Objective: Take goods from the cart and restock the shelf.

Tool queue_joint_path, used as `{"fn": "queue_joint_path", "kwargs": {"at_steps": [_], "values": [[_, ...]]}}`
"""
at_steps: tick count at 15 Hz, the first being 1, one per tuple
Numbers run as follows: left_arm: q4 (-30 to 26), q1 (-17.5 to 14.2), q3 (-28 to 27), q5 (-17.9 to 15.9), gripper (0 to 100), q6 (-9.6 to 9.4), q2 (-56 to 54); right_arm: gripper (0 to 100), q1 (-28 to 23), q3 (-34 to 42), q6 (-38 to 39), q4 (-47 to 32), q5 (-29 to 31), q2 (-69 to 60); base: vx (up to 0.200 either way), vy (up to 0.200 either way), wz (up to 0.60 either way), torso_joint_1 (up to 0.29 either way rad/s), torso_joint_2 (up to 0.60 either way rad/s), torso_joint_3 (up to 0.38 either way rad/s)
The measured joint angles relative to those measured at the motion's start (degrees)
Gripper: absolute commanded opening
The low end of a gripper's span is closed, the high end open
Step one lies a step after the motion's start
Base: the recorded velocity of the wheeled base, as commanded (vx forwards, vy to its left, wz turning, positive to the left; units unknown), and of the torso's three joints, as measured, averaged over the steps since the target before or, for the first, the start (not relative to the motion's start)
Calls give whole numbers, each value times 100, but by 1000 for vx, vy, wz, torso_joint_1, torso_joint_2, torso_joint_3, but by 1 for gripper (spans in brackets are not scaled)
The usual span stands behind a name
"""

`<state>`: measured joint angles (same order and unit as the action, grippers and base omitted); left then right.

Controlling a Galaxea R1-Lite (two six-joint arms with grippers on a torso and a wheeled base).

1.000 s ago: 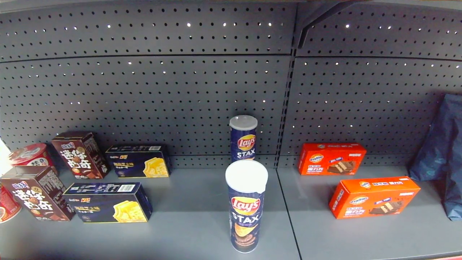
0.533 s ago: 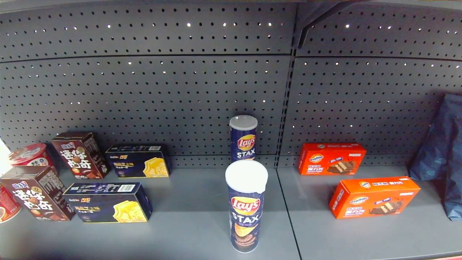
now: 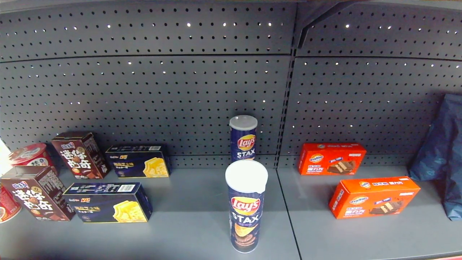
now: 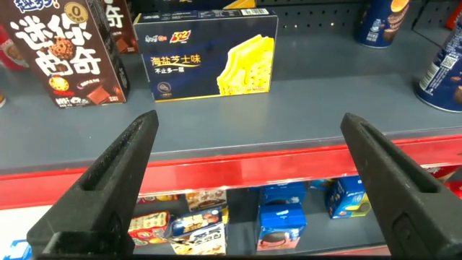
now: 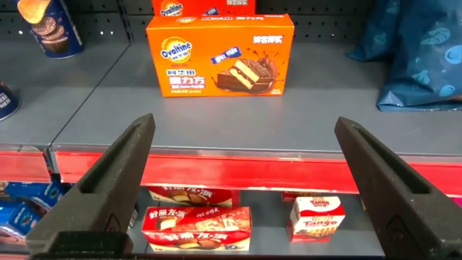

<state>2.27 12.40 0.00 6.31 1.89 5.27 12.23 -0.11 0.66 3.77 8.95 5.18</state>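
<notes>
Grey perforated-metal shelf stands straight ahead, stocked in groups: orange cardboard cake boxes at right, navy-and-yellow cardboard boxes at left, tall dark-blue crisp tubes w/ white lids in the middle. Left gripper and right gripper hang just off its front edge, jaws spread wide, nothing held. Next pick from the cart prob. wants a square grip across narrow sides, then placement in a bare gap by matching stock, clear of the tippy tubes.

You have bare shelf between the front navy box and the front chip can. Another gap lies between that can and the front orange box.
</notes>
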Motion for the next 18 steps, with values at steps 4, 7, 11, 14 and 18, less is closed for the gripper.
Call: {"fn": "queue_joint_path", "kwargs": {"at_steps": [4, 7, 11, 14, 18], "values": [[2, -2, 0, -5, 100, 0, -1, 100, -2, -5, 5, -2, 5, 0, 0, 50, 0, 1, 1, 1], [9, -9, -2, -2, 100, -12, -1, 100, 4, -5, 5, -5, 2, 2, 0, 0, 0, 0, 0, 0], [0, -2, 0, -2, 100, -6, 0, 100, 0, -5, 5, 0, 2, 0, 0, 0, 0, 0, 0, 0], [0, 2, 0, 0, 100, -12, 0, 100, -5, -5, 34, 0, 0, 0, 0, 0, 0, 0, 0, 0], [-2, -2, 0, -7, 100, -15, 0, 100, -2, -5, -28, 0, 2, 0, 0, 0, 0, 0, 0, 0]]}}
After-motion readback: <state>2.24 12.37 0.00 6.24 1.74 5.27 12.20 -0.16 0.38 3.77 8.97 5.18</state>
